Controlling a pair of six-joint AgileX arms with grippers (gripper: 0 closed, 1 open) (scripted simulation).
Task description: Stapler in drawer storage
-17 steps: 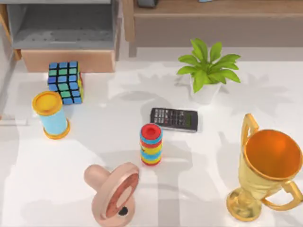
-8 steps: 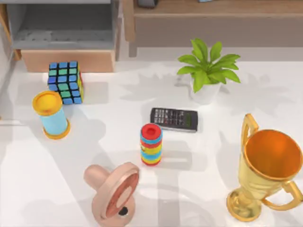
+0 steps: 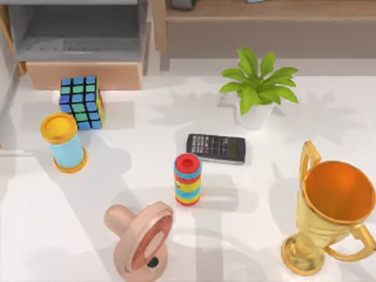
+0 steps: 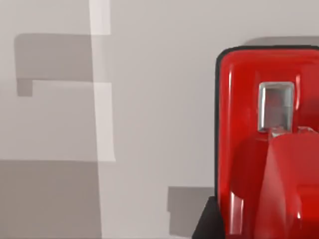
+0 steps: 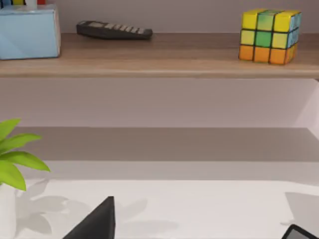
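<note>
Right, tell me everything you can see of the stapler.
The stapler shows close up in the left wrist view: a glossy red, plastic-looking body with a thin dark edge and rounded corners, a small silvery metal plate set into its top, and a raised red hump behind that. It lies over a pale grey surface. What holds it cannot be seen.

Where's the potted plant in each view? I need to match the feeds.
Top view: potted plant right of centre, just in front of the wooden shelf.
Right wrist view: its green leaves at the picture's edge, in front of the same shelf.
Left wrist view: the stapler close up.
Shared landmark: the wooden shelf.
</note>
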